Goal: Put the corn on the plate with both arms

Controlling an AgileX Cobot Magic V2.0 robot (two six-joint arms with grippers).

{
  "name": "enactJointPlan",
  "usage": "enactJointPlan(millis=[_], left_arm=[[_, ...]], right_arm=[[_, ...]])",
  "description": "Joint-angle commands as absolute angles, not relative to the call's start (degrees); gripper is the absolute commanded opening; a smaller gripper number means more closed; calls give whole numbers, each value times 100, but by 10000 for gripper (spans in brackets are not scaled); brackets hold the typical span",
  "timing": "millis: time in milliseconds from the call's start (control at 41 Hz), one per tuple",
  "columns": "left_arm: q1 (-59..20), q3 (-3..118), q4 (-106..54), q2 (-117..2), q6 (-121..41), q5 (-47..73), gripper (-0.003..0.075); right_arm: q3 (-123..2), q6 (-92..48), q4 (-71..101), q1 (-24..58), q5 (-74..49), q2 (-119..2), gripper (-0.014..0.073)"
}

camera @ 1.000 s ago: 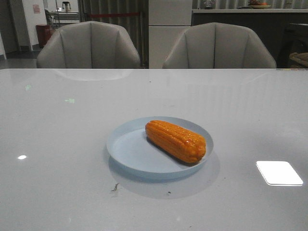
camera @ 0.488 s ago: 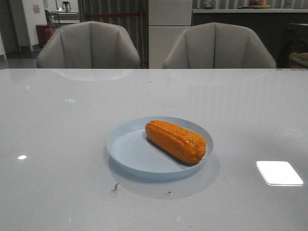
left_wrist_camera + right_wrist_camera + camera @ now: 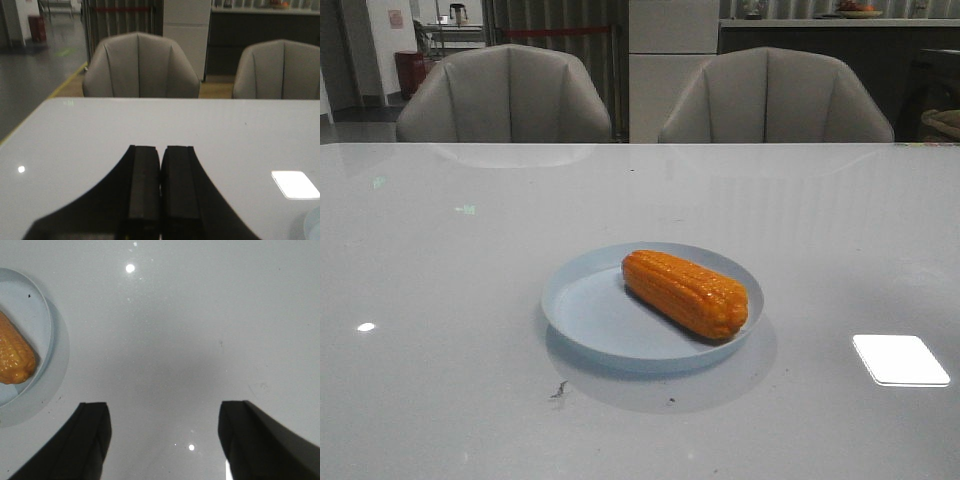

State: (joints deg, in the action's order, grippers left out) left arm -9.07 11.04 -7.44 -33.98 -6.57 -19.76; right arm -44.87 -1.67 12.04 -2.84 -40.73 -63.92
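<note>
The orange corn (image 3: 686,293) lies on the pale blue plate (image 3: 582,315) in the middle of the table, slanting from back left to front right. No arm shows in the front view. My left gripper (image 3: 160,148) is shut and empty, held above bare table, with only the plate's rim (image 3: 314,225) showing at the frame's corner. My right gripper (image 3: 165,407) is open and empty over bare table, apart from the plate (image 3: 35,305) and the corn's end (image 3: 14,360) that show to one side of it.
Two grey chairs (image 3: 505,95) (image 3: 775,97) stand behind the table's far edge. A bright rectangular light reflection (image 3: 900,359) lies on the glossy tabletop to the right of the plate.
</note>
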Motion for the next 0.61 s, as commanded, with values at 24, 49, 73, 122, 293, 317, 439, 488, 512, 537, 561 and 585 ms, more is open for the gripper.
enactJointPlan(millis=[24,49,73,122,293,317,439,488,512,537,561,585], left_arm=[[-758,699,-476,-2688,-602,-2692,94],[-729,639,-456,-2565,-602,-2692,94],[-702,524,-461,-2440,-602,-2692,94],[-637,339,-461,-2099,-602,-2684,94],[-431,-182,-461,-1101,-602,-2684,94],[-401,-238,-461,-930,-602,-2671,94],[-364,-270,-461,-199,-602,-1931,94],[-364,-270,-461,48,-602,-1512,94],[-364,-270,-461,182,-602,-1294,94],[-364,-270,-461,200,-602,-1220,94],[-364,-270,-461,168,-602,-1149,94],[-364,-270,-461,121,-602,-1053,94]], right_arm=[[-4643,-192,1283,-313,-3783,-6249,562],[-4643,-192,1283,-313,-3783,-6249,562],[-4643,-192,1283,-313,-3783,-6249,562],[-4643,-192,1283,-313,-3783,-6249,562],[-4643,-192,1283,-313,-3783,-6249,562],[-4643,-192,1283,-313,-3783,-6249,562],[-4643,-192,1283,-313,-3783,-6249,562],[-4643,-192,1283,-313,-3783,-6249,562],[-4643,-192,1283,-313,-3783,-6249,562],[-4643,-192,1283,-313,-3783,-6249,562],[-4643,-192,1283,-313,-3775,-6249,562],[-4643,-192,1283,-313,-3789,-6249,562]])
